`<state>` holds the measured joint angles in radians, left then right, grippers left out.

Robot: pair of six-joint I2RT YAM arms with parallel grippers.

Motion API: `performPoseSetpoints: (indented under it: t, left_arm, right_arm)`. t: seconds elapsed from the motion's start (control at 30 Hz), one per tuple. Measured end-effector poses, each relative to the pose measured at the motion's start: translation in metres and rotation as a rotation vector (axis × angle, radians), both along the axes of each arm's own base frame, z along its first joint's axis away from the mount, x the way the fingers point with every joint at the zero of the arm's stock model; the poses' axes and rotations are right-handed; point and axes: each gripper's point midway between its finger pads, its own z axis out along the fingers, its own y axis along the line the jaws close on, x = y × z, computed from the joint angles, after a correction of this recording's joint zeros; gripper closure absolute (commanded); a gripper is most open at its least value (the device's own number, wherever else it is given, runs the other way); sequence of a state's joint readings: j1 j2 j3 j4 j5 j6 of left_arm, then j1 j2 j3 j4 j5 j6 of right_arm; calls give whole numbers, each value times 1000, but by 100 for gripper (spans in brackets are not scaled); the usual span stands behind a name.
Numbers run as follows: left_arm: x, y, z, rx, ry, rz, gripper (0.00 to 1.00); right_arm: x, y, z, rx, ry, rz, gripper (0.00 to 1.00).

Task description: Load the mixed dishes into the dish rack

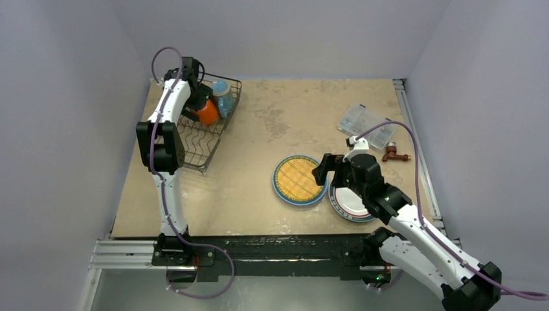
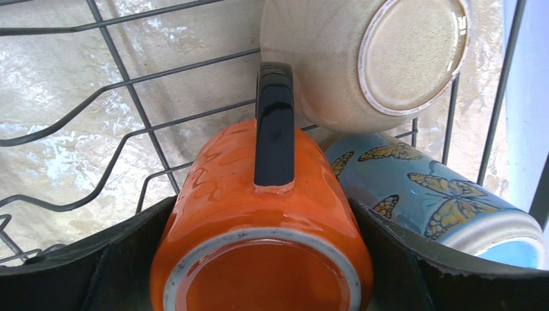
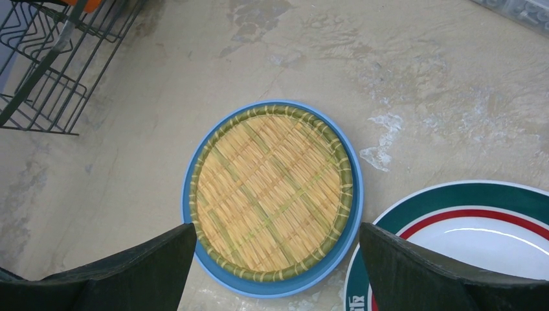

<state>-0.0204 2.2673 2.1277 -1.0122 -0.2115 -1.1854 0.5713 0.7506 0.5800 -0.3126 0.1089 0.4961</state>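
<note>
Presently left gripper [image 2: 259,275], grasping orange cup [image 2: 256,207] in ten-o'clock dish rack [image 1: 206,148], is needing to release; right gripper [image 3: 275,243] is hovering released over yellow woven plate [image 3: 272,188]

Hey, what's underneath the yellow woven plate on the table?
A blue plate: its rim shows all around the woven plate, which sits on it. The blue plate's middle is covered, so whether anything lies between them cannot be seen.

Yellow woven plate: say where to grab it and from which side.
Probably pinch its near raised rim from above with the open right gripper: the yellow woven plate lies flat on the blue plate, and the teal-rimmed plate crowds its right side.
</note>
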Motion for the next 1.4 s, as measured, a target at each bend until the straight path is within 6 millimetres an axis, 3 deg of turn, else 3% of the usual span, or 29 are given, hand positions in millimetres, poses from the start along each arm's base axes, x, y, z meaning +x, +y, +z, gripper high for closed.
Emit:
performPoseSetpoints:
  t: [0.13,0.2,0.7,0.87,1.1,1.27,1.4]
  left_arm:
    - [4,0,2,5,-17,-11,6]
    - [5,1,2,10,-18,-20,0]
    - [3,0,2,5,-11,-74,0]
    - [7,9,12,-3,-30,-86,0]
    - [11,25,55,7,-132,-108,0]
    - [-10,19,119,17,-269,-172,1]
    - [-42,-6,174,27,-431,-297,1]
  right_arm:
    - [0,0,0,0,0,0,1]
    - [0,0,0,-1,0,0,1]
    - [0,1,1,2,-4,7,1]
    - [-1,3,1,5,-3,21,1]
    - [0,4,-4,-5,11,25,1]
    - [1,5,-5,-8,14,25,1]
    - [1,5,-7,-12,20,24,1]
